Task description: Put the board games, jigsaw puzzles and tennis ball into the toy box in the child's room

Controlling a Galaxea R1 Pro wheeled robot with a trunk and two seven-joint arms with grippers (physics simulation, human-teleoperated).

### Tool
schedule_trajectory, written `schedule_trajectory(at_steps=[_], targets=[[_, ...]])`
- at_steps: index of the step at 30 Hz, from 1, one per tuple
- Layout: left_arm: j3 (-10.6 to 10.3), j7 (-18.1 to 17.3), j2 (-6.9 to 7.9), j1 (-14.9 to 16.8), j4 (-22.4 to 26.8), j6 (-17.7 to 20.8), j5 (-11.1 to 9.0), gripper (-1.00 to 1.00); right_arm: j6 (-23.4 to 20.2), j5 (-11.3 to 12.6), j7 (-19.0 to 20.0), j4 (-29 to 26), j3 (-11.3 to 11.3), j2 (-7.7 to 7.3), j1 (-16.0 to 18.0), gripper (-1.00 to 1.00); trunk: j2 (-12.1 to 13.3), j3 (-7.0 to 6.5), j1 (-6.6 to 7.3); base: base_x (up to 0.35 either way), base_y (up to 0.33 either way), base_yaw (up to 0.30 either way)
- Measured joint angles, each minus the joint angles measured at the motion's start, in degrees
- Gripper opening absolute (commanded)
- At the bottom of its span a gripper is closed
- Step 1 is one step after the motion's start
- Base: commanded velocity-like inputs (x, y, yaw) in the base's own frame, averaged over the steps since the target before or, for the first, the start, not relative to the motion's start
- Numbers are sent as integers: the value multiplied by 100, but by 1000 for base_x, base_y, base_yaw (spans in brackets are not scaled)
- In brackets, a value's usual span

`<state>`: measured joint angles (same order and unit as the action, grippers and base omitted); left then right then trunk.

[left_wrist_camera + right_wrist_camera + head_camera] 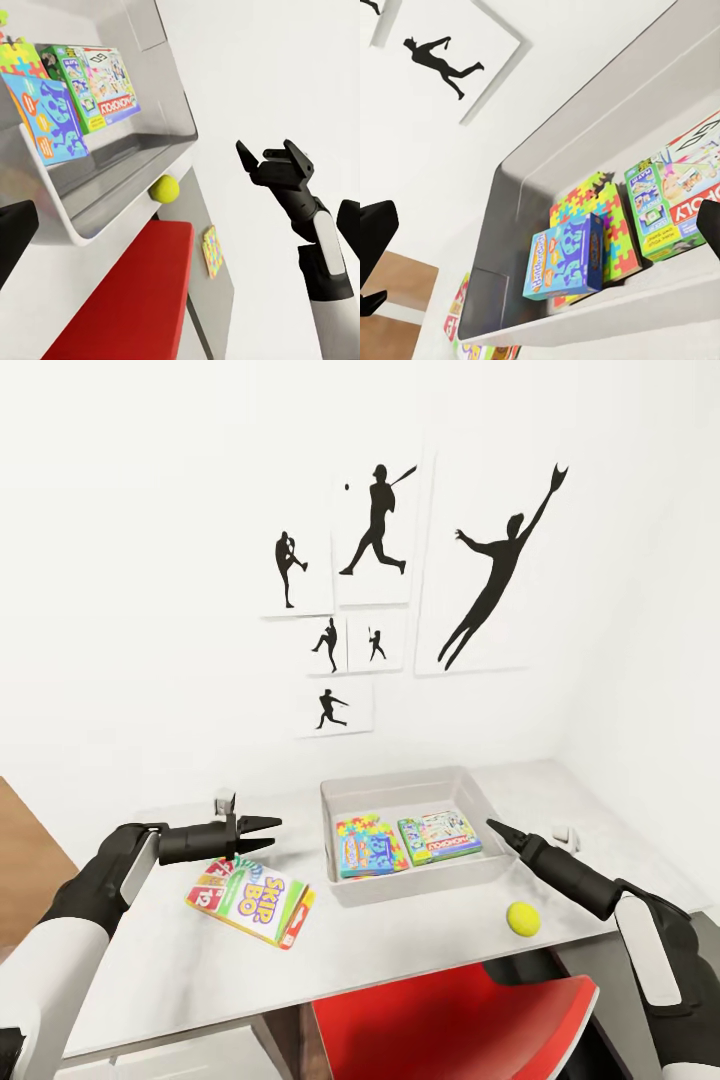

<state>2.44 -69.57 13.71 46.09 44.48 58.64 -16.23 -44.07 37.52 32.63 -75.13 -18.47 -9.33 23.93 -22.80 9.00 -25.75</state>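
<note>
The light-grey toy box [470, 792] stands on the table [150, 970]. Inside it lie a jigsaw puzzle [353, 829] with the light-blue board game [375, 852] on top, and the Monopoly game [440, 836] beside them. The SKIP BO game [252, 900] lies flat on the table left of the box. The tennis ball [523, 918] rests in front of the box's right corner. My left gripper [266, 834] hangs open above the SKIP BO game. My right gripper [493, 826] is open at the box's right wall, above the ball. A many-coloured jigsaw square [213, 250] shows on a grey surface beyond the ball [165, 188].
A red chair [450, 1020] is tucked under the table's front edge. The white wall with black baseball silhouettes [375, 525] rises right behind the table. Wood floor [25, 840] shows at the left. A small white object [566, 834] sits right of the box.
</note>
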Motion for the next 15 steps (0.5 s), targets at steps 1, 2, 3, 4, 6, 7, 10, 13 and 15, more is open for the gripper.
schedule_trajectory(at_steps=[1,2,3,4,6,7,10,13,15], targets=[[0,0,0,0,0,0,0,100,0,0,1,0,0,0,0,100,0,0,0,0,0,0],[0,0,0,0,0,0,0,100,0,-1,2,0,1,0,0,100,0,-1,0,0,0,0],[0,-2,0,0,0,0,0,100,-1,-1,1,0,1,0,0,100,0,-1,0,0,0,0],[0,-3,2,0,0,0,0,100,-1,0,-1,0,1,0,0,100,0,-1,0,0,0,0],[0,-5,4,0,0,0,0,100,-1,-1,-1,0,1,4,0,100,0,-1,0,0,0,0],[0,-7,4,0,0,0,0,100,-1,0,-2,0,1,3,0,100,0,-1,0,0,0,0],[0,-20,3,0,0,0,0,100,3,-1,-1,0,2,4,0,100,0,-1,0,0,0,0],[1,-27,4,0,0,0,0,100,14,-1,1,0,2,6,0,100,0,-2,0,0,0,0],[1,-30,6,0,0,0,0,100,18,2,2,0,2,7,0,100,0,-9,0,0,0,0]])
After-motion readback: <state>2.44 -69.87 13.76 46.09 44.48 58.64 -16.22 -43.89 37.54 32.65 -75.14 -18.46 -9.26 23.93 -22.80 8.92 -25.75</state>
